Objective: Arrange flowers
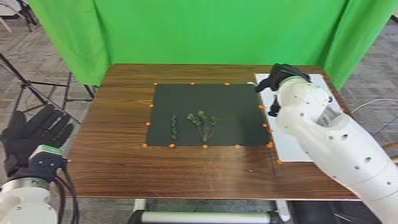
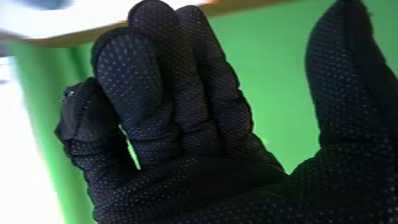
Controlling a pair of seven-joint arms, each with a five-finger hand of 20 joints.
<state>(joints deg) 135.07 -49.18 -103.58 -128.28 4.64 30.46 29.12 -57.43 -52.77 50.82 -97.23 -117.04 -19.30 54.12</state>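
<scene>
Nearest the camera, at the lower left of the head view, the white left arm [image 1: 25, 202] is seen, with black cables [image 1: 65, 187] run beside its wrist. The left hand [image 1: 34, 135] is held beyond the table's left edge, its palm shown and its fingers straight and slightly apart. To its right, the brown wooden table [image 1: 105, 172] is backed by a green curtain [image 1: 213, 30]. A dark mat [image 1: 204, 93] is laid on the table and bordered by small orange dots [image 1: 171, 145]. On the mat, left of its middle, a thin leafy sprig [image 1: 173, 127] is laid lengthwise, pointing away from the camera. Just beside it, to the right, a fuller green bunch [image 1: 202, 117] is laid with its leafy tops toward the curtain and its slim stems drawn together toward the near edge. Farther right, a long white sheet [image 1: 290, 146] is placed beside the mat and is partly covered by the white right arm [image 1: 330, 137]. The right hand [image 1: 284, 74] is held at the sheet's far end; in the right wrist view its fingers are extended, bent only slightly, and its thumb is set wide apart from them.
</scene>
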